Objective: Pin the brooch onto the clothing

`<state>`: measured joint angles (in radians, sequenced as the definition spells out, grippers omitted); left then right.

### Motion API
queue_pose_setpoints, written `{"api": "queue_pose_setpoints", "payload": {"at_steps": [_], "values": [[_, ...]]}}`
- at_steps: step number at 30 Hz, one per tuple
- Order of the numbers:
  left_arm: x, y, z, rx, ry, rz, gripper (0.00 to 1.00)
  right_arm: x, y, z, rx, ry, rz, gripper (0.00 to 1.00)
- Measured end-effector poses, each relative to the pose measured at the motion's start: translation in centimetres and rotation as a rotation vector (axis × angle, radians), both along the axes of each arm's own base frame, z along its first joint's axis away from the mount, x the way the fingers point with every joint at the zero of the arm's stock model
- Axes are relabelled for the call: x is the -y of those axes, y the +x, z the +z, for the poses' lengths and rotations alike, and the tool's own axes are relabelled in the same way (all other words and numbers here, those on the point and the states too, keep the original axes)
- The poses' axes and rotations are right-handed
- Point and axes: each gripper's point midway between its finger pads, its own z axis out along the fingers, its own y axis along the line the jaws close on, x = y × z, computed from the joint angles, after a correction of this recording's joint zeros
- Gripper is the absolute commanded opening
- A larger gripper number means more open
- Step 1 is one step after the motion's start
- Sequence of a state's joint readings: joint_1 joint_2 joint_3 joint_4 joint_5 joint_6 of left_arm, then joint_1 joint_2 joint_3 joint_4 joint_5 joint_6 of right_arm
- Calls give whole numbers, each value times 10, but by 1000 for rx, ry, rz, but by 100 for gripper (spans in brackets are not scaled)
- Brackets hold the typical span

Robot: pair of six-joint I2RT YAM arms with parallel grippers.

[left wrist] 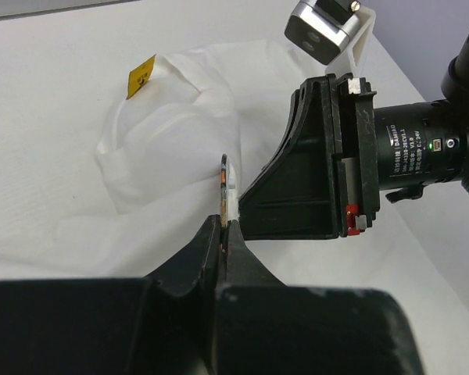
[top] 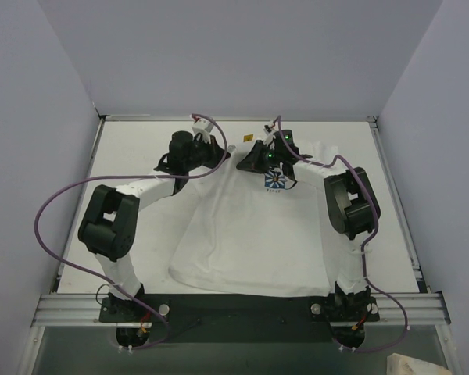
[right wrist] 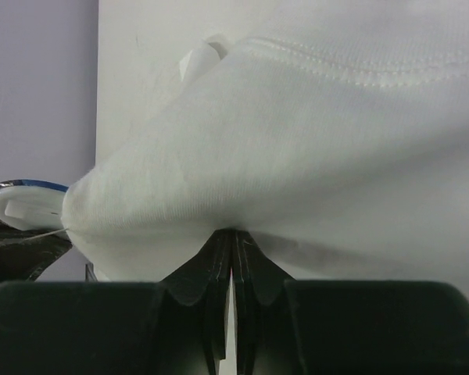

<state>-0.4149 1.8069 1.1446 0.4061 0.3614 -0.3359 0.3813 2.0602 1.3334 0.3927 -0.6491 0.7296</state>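
Observation:
The clothing (top: 250, 234), a white T-shirt with a blue-and-white flower print (top: 275, 181), lies spread on the table. My left gripper (left wrist: 225, 223) is shut on the brooch (left wrist: 227, 183), a thin round disc seen edge-on and standing upright between its tips. Right beside it, my right gripper (right wrist: 233, 234) is shut on a pinched-up fold of the clothing (right wrist: 297, 141) near the collar. The brooch (right wrist: 27, 205) shows at the left edge of the right wrist view, close against that raised fold. From above, the left gripper (top: 228, 158) and right gripper (top: 241, 166) meet at the shirt's top left.
A small yellow tag (left wrist: 141, 76) sits on the bunched fabric by the collar. Purple cables loop from both arms. Pale enclosure walls (top: 31, 156) ring the table, and a metal rail (top: 234, 305) runs along its near edge.

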Motion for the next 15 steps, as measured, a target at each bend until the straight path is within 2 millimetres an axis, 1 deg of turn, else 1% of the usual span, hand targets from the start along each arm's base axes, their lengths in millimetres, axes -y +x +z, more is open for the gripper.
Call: {"api": "queue_pose_setpoints", "payload": {"at_steps": [1,2,3,4,6,7,10,12,15], "values": [[-2,0,1,-1,-12,-4,0,0,0,0,0,1,2,12],[-3,1,2,-2,-25,-6,0,0,-1,0,2,1,7,15],[-4,1,3,-2,-32,-10,0,0,-1,1,3,2,11,23],[-5,2,4,-1,-38,-14,0,3,0,1,8,1,15,37],[-6,2,8,10,-47,-29,0,7,-3,2,15,0,27,51],[-5,1,9,16,-51,-42,0,11,-6,2,20,-6,30,63],[0,-5,13,37,-54,-97,0,31,-12,13,62,-14,31,84],[4,-10,14,51,-51,-141,0,45,-15,28,119,-5,33,88],[8,-21,16,69,-51,-229,0,60,-18,52,219,10,48,88]]}}
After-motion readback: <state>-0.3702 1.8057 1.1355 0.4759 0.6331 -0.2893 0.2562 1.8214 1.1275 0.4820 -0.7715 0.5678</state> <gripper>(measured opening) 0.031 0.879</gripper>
